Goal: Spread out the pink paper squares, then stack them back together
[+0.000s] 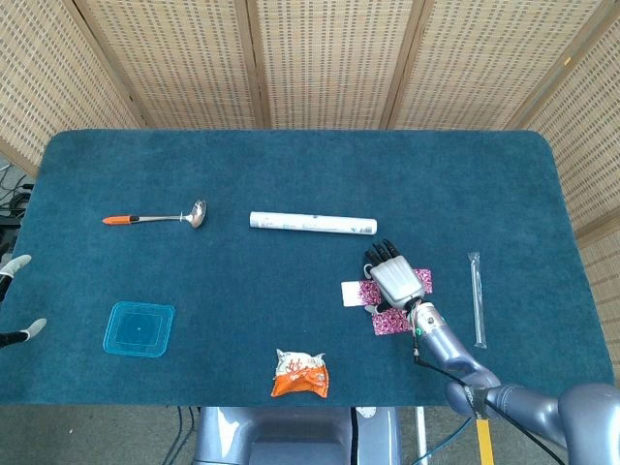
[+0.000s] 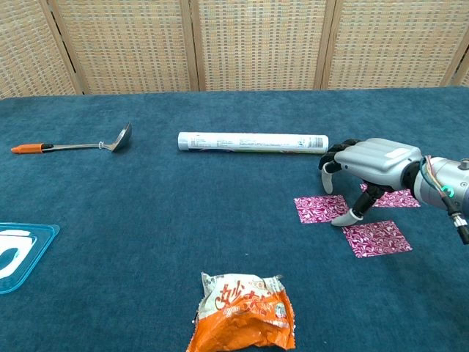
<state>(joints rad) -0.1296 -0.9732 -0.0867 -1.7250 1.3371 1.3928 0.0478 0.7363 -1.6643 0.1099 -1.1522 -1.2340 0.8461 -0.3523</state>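
The right robot hand (image 2: 370, 163) rests on the table with fingers spread, holding nothing, and partly hides three pink squares (image 2: 320, 208). The left robot hand (image 1: 12, 296) is cut off at the frame edge, so its state is unclear.

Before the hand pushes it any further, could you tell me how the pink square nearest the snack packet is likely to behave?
The pink paper square lies flat on the blue cloth, so it looks thin, light and probably floppy. The cloth's nap may drag at it, so a push may crumple it. Lying so flat, it is probably hard for the right hand to pinch up.
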